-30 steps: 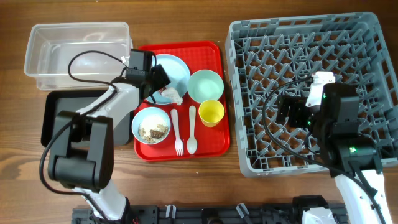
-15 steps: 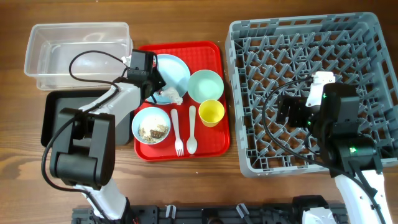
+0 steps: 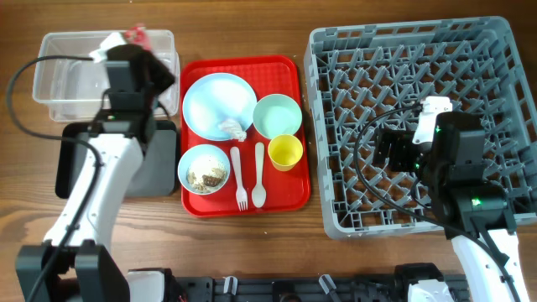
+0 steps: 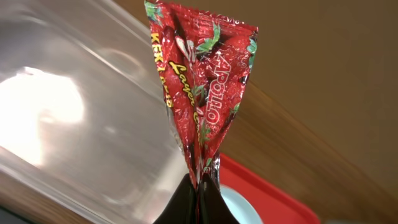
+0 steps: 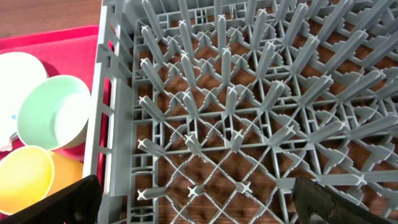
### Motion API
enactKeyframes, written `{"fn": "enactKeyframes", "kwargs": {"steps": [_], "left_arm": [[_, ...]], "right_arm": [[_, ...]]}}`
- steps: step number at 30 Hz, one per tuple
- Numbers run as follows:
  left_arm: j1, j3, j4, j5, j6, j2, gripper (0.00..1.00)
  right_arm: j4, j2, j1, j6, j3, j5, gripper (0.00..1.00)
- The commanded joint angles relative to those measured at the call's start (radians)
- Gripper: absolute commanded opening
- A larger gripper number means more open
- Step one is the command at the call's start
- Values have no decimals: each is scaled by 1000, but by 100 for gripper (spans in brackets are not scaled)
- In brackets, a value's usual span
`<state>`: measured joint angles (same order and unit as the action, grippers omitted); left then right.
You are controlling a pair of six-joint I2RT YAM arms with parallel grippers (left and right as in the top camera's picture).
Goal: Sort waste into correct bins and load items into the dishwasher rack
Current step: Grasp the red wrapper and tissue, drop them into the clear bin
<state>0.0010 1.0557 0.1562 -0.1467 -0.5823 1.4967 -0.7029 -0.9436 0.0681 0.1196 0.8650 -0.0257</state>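
Observation:
My left gripper point(image 3: 132, 46) is shut on the bottom edge of the red printed snack wrapper point(image 4: 202, 93), which stands up from the fingertips point(image 4: 200, 186). It hangs over the right part of the clear container point(image 3: 75, 80). The black tray point(image 3: 161, 168) lies just below that, partly hidden under my left arm. On the pale blue plate point(image 3: 216, 101) rests a crumpled tissue point(image 3: 233, 130). One bowl point(image 3: 205, 169) holds rice and brown scraps. My right gripper point(image 3: 393, 151) stands open and empty above the grey dishwasher rack point(image 3: 336, 50), its jaws wide apart in the right wrist view.
A flat red serving tray point(image 3: 289, 191) carries the plate, an empty green bowl point(image 3: 277, 115), a yellow cup point(image 3: 285, 152), a white fork point(image 3: 240, 178) and a spoon point(image 3: 258, 174). The rack's pegs point(image 5: 186, 124) rise below my right gripper.
My left gripper shut on the wrapper at the plate, then swung up and to the left, carrying it over the clear container. The right arm has not moved.

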Motion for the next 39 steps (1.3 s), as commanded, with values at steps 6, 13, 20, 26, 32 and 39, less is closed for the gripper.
{"fn": "enactKeyframes", "kwargs": {"steps": [6, 13, 20, 26, 32, 39], "left_arm": [[112, 5, -71, 13, 26, 82, 59], [-100, 5, 163, 138, 32, 36, 67], [-286, 5, 266, 135, 32, 234, 76], [-287, 5, 226, 191, 32, 365, 26], [-227, 5, 144, 171, 32, 186, 4], [92, 5, -66, 62, 32, 6, 5]], "right_arm": [[-1, -2, -3, 11, 23, -13, 100], [-2, -2, -3, 14, 23, -13, 100], [-2, -2, -3, 14, 23, -14, 100], [-2, -2, -3, 14, 23, -13, 100], [-2, -2, -3, 14, 23, -13, 100], [-1, -2, -3, 14, 23, -13, 100]]}}
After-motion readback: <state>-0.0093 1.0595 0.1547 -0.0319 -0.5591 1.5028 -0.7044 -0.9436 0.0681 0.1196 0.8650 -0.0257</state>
